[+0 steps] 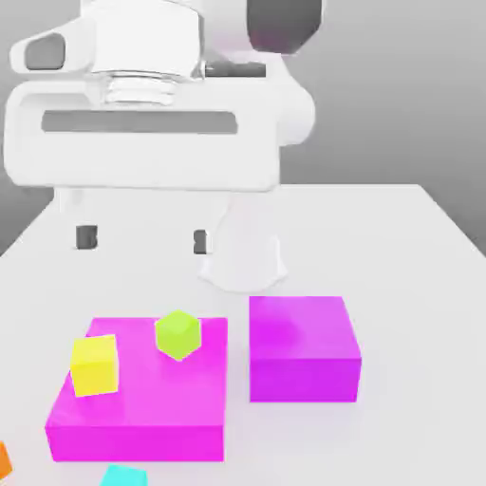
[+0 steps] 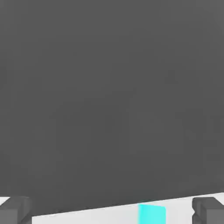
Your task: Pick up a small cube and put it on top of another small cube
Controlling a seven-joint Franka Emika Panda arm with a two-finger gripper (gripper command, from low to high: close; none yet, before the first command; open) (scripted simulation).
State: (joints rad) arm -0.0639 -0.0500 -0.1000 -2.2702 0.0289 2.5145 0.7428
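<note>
White table (image 1: pixel 408 285) under everything. Near edge: blue cube (image 1: pixel 124 476). Next, on the wide pink block (image 1: pixel 139 442), yellow cube (image 1: pixel 94 365) by the left edge, green cube (image 1: pixel 178 335) near the far right corner, both held up by its flat top. Above, gripper (image 1: pixel 143 238) jaws wide apart, probably to fit around a cube.

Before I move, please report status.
Gripper open, holding nothing. Yellow cube and green cube on the lower magenta block, unstacked.
</note>
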